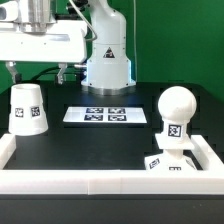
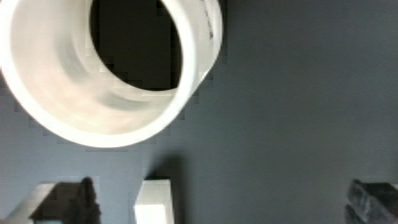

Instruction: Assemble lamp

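Note:
The white tapered shade (image 1: 30, 108) stands on the black table at the exterior view's left, narrow end up, with a tag on its side. In the wrist view its round rim (image 2: 71, 110) shows around a dark hollow. My gripper (image 1: 37, 73) hangs above the shade, open and empty. In the wrist view, the gripper (image 2: 219, 205) has its dark fingers (image 2: 63, 200) far apart, and the shade is not between them. The round bulb (image 1: 176, 105) stands upright on the low square base (image 1: 165, 163) at the exterior view's right.
The marker board (image 1: 105, 115) lies flat mid-table. A white raised rail (image 1: 90, 181) runs along the front and up both sides; a piece of it (image 2: 160, 200) shows in the wrist view. The arm's white base (image 1: 108, 60) stands at the back.

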Robot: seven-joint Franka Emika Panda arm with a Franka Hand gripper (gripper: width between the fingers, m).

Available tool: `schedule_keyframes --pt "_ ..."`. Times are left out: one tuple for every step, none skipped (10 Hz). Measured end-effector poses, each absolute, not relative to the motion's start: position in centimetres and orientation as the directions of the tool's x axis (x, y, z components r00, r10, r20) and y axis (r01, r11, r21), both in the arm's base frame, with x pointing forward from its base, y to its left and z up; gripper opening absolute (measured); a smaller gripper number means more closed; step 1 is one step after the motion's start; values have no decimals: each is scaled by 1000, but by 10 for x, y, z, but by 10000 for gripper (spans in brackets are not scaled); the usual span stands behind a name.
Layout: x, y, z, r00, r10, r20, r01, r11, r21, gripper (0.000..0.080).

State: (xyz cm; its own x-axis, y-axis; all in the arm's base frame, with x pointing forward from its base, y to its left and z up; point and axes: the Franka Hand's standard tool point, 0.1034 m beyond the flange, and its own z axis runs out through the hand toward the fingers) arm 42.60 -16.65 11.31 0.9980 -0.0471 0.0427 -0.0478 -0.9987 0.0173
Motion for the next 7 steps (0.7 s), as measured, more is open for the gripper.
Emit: schedule_keyframes --pt "424 -167 111 998 -48 38 -49 -999 15 699" --pt "418 -170 105 998 -58 24 -58 -998 11 699" --pt "410 -168 104 998 -63 25 -63 -998 7 699" --pt "402 -167 102 998 -65 24 -65 -998 6 699" --pt "394 -167 98 998 -68 18 -68 -998 5 699" --pt "391 -166 96 998 -68 13 -68 -998 4 699" --pt "390 -166 95 998 -66 11 -67 -998 5 699"
